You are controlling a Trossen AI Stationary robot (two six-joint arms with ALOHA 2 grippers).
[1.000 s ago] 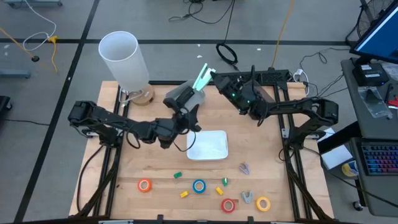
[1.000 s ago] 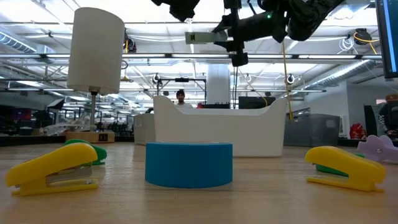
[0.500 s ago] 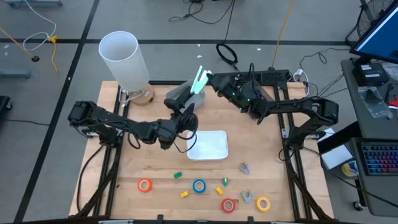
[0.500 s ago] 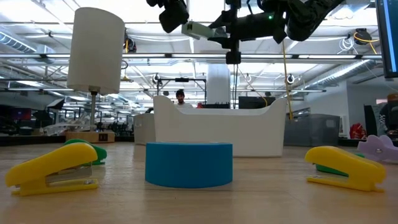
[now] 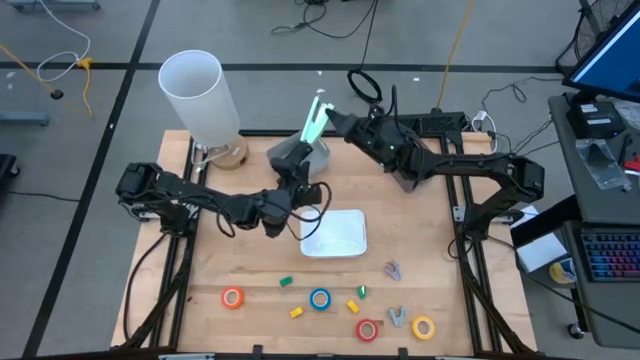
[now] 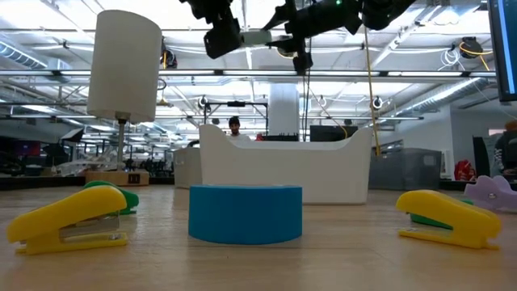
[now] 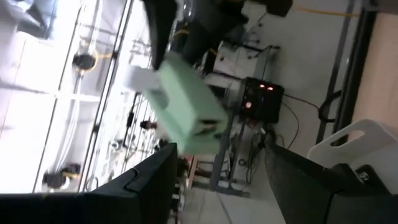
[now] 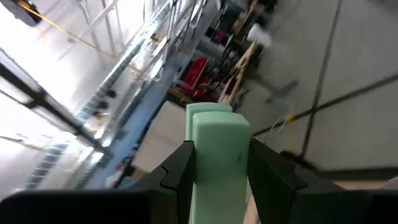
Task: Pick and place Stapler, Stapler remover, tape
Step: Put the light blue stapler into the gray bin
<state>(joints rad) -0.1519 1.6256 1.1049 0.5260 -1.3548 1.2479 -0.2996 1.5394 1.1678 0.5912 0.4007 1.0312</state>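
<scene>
A pale green stapler (image 5: 315,120) hangs in the air over the table's far side, shut in my right gripper (image 5: 335,126). It also shows in the low view, stapler (image 6: 260,36), roughly level, and in the right wrist view. My left gripper (image 5: 303,152) is open just left of and below the stapler's free end. The left wrist view shows the stapler (image 7: 186,109) ahead of its spread fingers, apart from them. Orange (image 5: 232,297), blue (image 5: 320,298), red (image 5: 367,329) and yellow (image 5: 423,327) tape rolls lie flat near the near edge. Two greyish staple removers (image 5: 393,269) (image 5: 398,318) lie beside them. My right gripper pinches the stapler between its two fingers (image 8: 177,168) by the end toward the table's right (image 8: 217,163). It comes at the stapler from the right, roughly level, along its length. The stapler is lifted clear, and its free end (image 6: 246,36) sticks out leftward beyond the fingers.
A white bin (image 5: 335,232) stands mid-table under the arms. A tall white cylinder on a wooden foot (image 5: 198,95) stands at the far left corner. Small yellow and green staplers (image 5: 296,312) (image 5: 286,282) lie among the tape rolls.
My right gripper has carried the stapler a little higher and toward the table's left and far side, tipping it. My left gripper has swung toward the stapler's free end and now stands close beside it.
</scene>
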